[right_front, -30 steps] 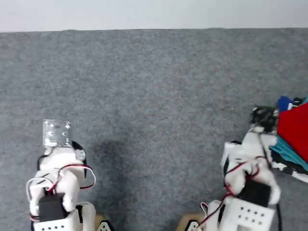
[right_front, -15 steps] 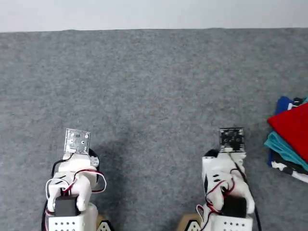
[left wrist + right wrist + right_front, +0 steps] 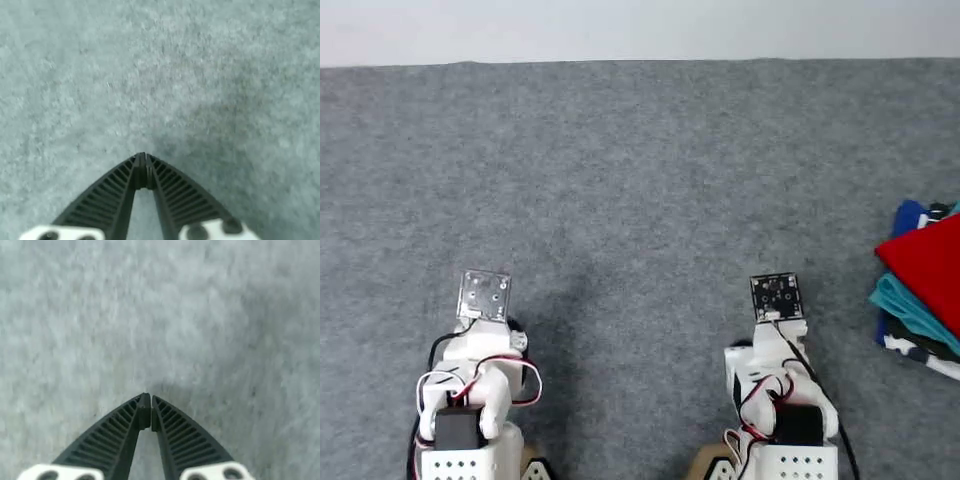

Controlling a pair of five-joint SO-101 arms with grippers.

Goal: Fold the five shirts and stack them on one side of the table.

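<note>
**Both arms parked, jaws empty, stack at the right edge**

Left jaws: pressed tip to tip with nothing between them, pointing down at the grey counter (image 3: 210, 70). Right jaws: same, tips together and no cloth in them, over the same grey surface.

Left arm (image 3: 480, 350) and right arm (image 3: 775, 345) sit folded in at the near edge, side by side and well apart from each other. The right arm is the closer one to the shirts but not touching them. I read this as a rest pose: there is nothing to carry, so the jaws are closed and the arms are pulled out of the work area.

Shirts: the stack (image 3: 918, 295) lies at the right edge of the counter, partly cut off by the frame.
- Red shirt (image 3: 932, 258) is on top.
- Teal shirt (image 3: 898, 300) is under it, sticking out to the left.
- Blue shirt (image 3: 909, 214) pokes out on the far side.
- A white-and-dark layer (image 3: 918, 350) shows at the bottom on the near side.

I can count four colours. A fifth may be hidden underneath; I can't tell.

Why there: the task wants one side. The right edge looks within the right arm's reach and leaves the middle as folding space.

The layers are fanned, not flush. The stack is low and wide, so it's probably stable, but it isn't squared.

My read: the task is done or very close. Every shirt I can see is in the stack.
</note>
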